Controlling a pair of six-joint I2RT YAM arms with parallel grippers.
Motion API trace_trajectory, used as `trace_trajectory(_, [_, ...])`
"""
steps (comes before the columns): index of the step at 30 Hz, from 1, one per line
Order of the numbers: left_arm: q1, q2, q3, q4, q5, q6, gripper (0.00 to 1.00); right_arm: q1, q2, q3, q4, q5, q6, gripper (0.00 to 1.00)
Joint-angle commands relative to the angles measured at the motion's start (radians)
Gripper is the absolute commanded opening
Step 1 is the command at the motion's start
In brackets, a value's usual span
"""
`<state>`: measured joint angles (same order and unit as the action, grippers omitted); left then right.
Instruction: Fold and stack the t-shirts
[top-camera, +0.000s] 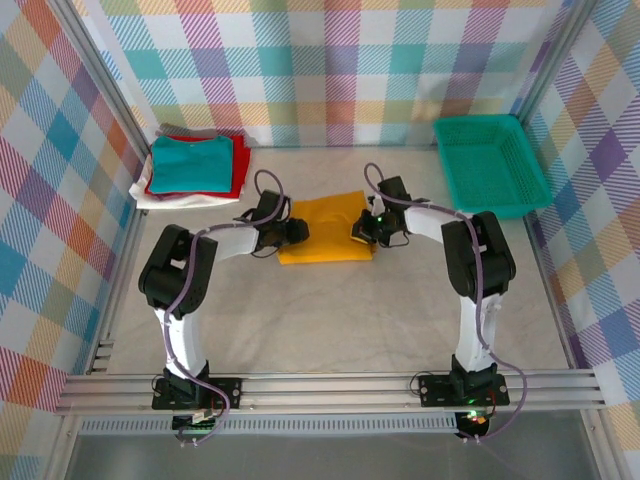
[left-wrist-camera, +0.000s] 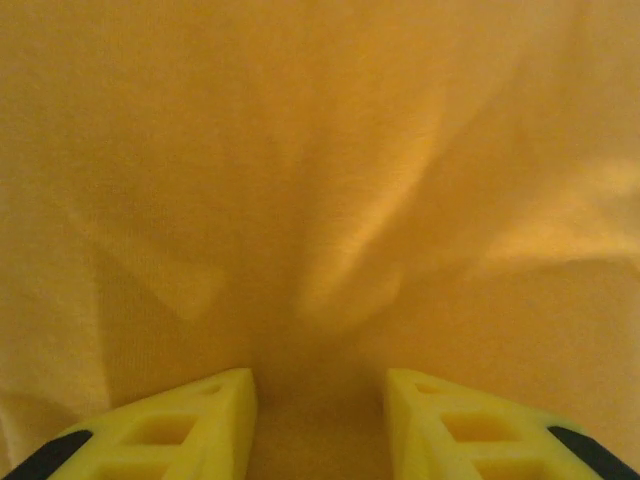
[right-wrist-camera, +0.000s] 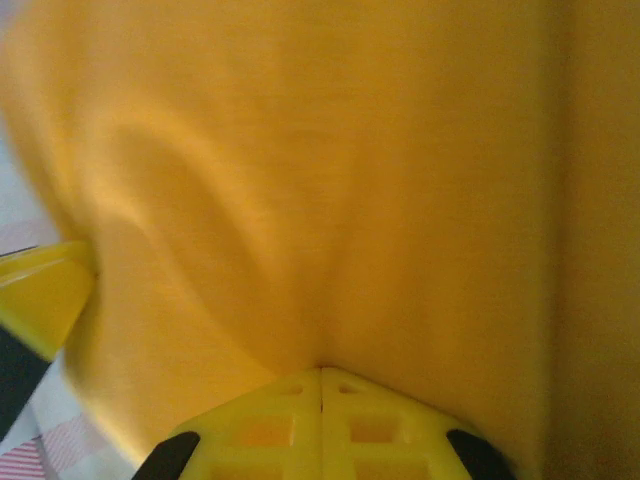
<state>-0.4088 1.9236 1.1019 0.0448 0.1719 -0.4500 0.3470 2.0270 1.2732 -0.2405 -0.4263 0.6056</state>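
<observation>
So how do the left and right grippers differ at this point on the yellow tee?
The left gripper has its jaws apart, with yellow fabric showing in the gap; the right gripper has its jaws pressed together. Creases run into the right gripper's tips, so it seems to pinch the yellow tee; the left gripper looks unclamped. The left gripper is at the tee's left edge, the right gripper at its right edge. Both have yellow fingers and sit low against the tee.

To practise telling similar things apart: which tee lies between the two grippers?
The yellow tee. It lies alone mid-table, with the left gripper and right gripper at its sides. The other tees form the stack in the far left corner.
</observation>
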Motion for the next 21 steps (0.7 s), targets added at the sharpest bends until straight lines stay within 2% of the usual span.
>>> trace_trajectory(1, [0.011, -0.039, -0.027, 0.093, -0.007, -0.038, 0.4, -0.006, 0.004, -0.011, 0.048, 0.014, 0.015, 0.06])
trace_trajectory(5, [0.024, -0.165, -0.048, 0.047, -0.053, -0.05, 0.45, -0.005, -0.062, -0.002, 0.008, 0.019, -0.003, 0.11])
trace_trajectory(8, [0.074, -0.247, -0.065, 0.006, -0.052, -0.101, 0.54, -0.012, -0.111, 0.034, -0.061, 0.024, -0.028, 0.24])
trace_trajectory(10, [0.122, -0.259, -0.038, -0.09, -0.044, -0.125, 0.6, -0.027, -0.13, 0.047, -0.094, 0.027, -0.019, 0.34])
trace_trajectory(12, [0.154, -0.237, 0.008, -0.192, -0.015, -0.116, 0.61, -0.041, -0.134, 0.059, -0.12, 0.027, -0.015, 0.4])
trace_trajectory(15, [0.166, -0.177, 0.069, -0.288, 0.02, -0.078, 0.67, -0.045, -0.134, 0.058, -0.121, 0.025, -0.013, 0.41])
trace_trajectory(18, [0.163, -0.112, 0.098, -0.3, 0.056, -0.076, 0.7, -0.046, -0.131, 0.048, -0.102, 0.014, -0.002, 0.41])
trace_trajectory(21, [0.129, -0.061, 0.135, -0.33, 0.026, -0.064, 0.7, -0.045, -0.129, 0.034, -0.087, 0.012, 0.003, 0.41])
